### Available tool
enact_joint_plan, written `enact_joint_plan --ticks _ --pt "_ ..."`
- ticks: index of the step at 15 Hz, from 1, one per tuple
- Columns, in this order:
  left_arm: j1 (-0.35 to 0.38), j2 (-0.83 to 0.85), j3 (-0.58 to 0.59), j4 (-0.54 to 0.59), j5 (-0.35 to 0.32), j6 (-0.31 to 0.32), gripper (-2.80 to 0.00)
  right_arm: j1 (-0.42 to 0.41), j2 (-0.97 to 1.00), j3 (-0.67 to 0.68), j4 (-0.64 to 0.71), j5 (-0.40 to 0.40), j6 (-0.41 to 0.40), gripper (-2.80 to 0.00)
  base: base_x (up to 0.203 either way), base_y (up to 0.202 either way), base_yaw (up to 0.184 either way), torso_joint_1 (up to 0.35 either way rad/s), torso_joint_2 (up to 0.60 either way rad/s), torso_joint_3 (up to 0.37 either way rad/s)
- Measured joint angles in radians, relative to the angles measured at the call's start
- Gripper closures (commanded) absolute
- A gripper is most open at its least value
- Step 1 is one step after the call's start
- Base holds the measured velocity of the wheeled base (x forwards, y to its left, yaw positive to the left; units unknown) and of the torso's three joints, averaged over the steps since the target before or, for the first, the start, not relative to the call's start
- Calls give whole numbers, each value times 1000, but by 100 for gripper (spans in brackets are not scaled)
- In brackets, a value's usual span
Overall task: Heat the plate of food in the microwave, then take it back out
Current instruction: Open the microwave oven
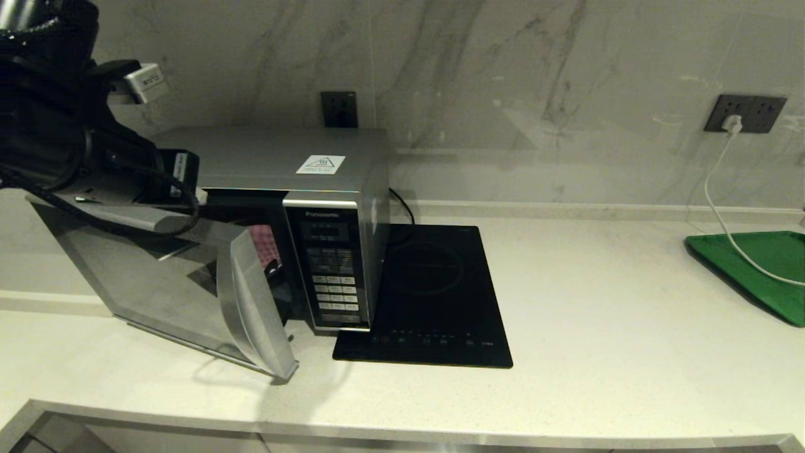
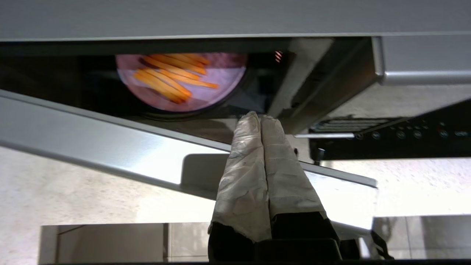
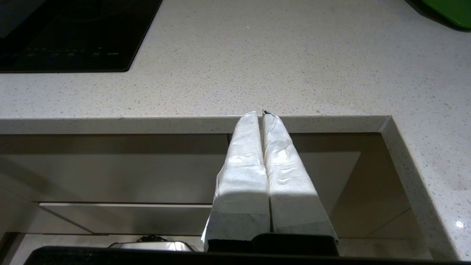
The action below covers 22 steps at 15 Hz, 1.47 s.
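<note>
Your left gripper, fingers pressed together and empty, hovers by the half-open door of the microwave, plate of food inside; next, probably push it open wider

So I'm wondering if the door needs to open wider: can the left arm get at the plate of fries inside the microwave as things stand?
Probably not yet. The microwave door is only partly open, and the shut left gripper sits outside it; the plate of fries shows only through the narrow gap.
</note>
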Motion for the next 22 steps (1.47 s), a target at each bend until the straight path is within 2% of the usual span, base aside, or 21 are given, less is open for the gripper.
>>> enact_joint_plan --ticks 3,8,12,15,19,22 --pt "-11 18 8 -1 13 -26 0 0 0 0 0 0 0 0 0 0 0 0 0 0" --pt "-13 30 49 -5 78 -57 0 0 0 0 0 1 0 0 0 0 0 0 0 0" --pt "-8 -22 102 -3 212 -58 0 0 0 0 0 1 0 0 0 0 0 0 0 0" --pt "9 -102 178 -3 255 -58 0 0 0 0 0 1 0 0 0 0 0 0 0 0" --pt "88 -233 309 -3 260 -20 0 0 0 0 0 0 0 0 0 0 0 0 0 0" --pt "163 -313 346 0 257 14 0 0 0 0 0 0 0 0 0 0 0 0 0 0"
